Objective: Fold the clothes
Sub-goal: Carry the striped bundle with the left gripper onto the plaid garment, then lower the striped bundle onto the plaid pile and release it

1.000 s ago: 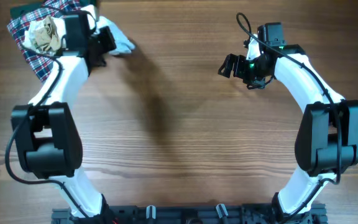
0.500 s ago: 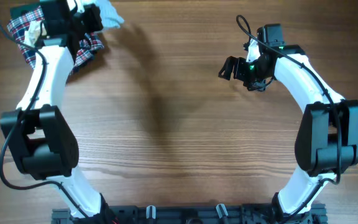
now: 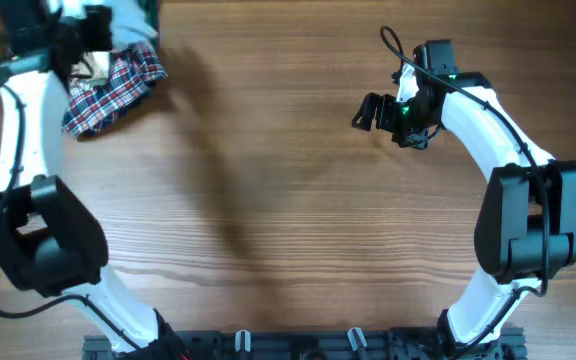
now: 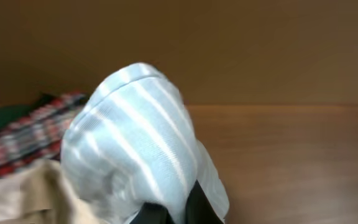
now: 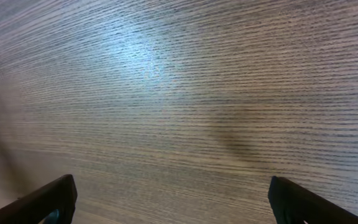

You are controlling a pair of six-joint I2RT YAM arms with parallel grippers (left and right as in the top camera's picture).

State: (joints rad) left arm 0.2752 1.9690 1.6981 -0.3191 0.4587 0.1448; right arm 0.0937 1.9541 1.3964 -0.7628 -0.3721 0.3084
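Change: the left arm had swung farther toward the far left corner of the table (image 3: pixel 298 220) than in the earlier frames, and the pants (image 3: pixel 128 28) had gone with it.
Plaid cloth: more of it (image 3: pixel 108 85) lay uncovered than before.
Right arm: unchanged in position.
Left claw (image 4: pixel 173 211): clamped on a bunch of the pants; the striped fabric bulged above the fingers.
Right claw (image 3: pixel 373 110): spread fully wide, holding nothing, touching nothing, above bare wood.
Pants location: bunched at the far left corner, just beside the plaid cloth and a beige cloth (image 4: pixel 11 193).
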